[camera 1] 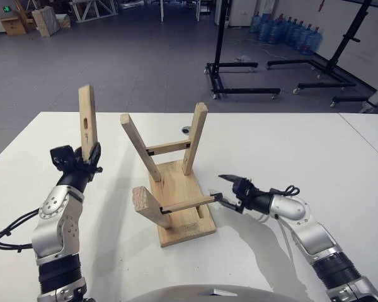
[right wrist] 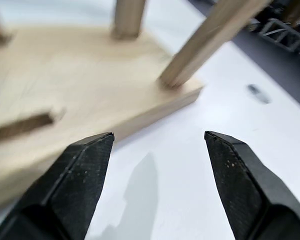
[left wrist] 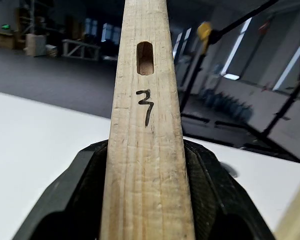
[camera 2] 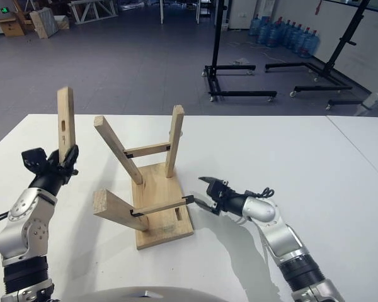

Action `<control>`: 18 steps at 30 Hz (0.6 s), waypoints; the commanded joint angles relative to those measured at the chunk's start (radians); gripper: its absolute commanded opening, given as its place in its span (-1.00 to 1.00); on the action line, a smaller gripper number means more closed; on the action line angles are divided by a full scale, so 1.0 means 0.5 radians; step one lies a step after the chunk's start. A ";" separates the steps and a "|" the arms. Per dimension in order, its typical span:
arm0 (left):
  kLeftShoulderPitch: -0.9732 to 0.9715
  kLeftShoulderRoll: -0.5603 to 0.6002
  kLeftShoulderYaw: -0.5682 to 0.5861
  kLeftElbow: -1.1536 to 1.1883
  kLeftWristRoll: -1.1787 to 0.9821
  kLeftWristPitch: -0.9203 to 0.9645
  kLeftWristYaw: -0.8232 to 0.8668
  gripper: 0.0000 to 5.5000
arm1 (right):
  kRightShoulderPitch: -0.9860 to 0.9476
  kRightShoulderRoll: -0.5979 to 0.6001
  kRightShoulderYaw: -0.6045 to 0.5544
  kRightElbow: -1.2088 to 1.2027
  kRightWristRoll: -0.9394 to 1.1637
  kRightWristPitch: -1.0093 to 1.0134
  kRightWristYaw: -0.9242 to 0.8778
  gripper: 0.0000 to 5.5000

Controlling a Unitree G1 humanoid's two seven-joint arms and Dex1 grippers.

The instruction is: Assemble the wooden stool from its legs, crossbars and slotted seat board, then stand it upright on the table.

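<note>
Though agape, right tool (camera 1: 218,188) beside crossbar (camera 1: 190,205).

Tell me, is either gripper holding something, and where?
The left gripper holds a stool leg by its lower end; the right gripper holds nothing.

We've got a plain white table (camera 1: 290,145), and all the wood is a pale honey tone. The seat board (camera 1: 184,225) shows straight lengthwise grain, and the crossbars (camera 1: 169,148) have dark, nearly black ends. The loose leg (left wrist: 147,150) has a black hand-drawn mark under its slot. The left gripper (camera 1: 90,156) and right gripper (right wrist: 159,135) are both matte black.
</note>
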 commanded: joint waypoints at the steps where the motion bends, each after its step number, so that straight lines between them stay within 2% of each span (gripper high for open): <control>1: -0.120 0.059 0.195 -0.101 -0.361 0.020 -0.043 -0.25 | -0.002 0.092 -0.154 -0.163 0.191 0.147 -0.065 0.21; 4: -0.164 0.148 0.167 -0.275 -0.752 0.133 -0.280 -0.25 | -0.038 0.139 -0.262 -0.256 0.509 0.368 -0.002 0.21; 7: -0.119 0.288 -0.016 -0.431 -1.093 0.350 -0.590 -0.25 | -0.155 0.228 -0.404 -0.410 1.040 0.687 -0.005 0.21; 10: -0.079 0.482 -0.334 -0.396 -1.134 0.540 -1.007 -0.25 | -0.314 0.314 -0.544 -0.512 1.659 0.934 -0.019 0.21; 12: -0.169 0.535 -0.442 -0.239 -1.106 0.581 -1.169 -0.25 | -0.425 0.358 -0.581 -0.513 1.895 1.025 -0.018 0.21; 18: -0.352 0.610 -0.566 0.029 -1.072 0.612 -1.464 -0.25 | -0.603 0.419 -0.598 -0.447 2.132 1.160 -0.012 0.21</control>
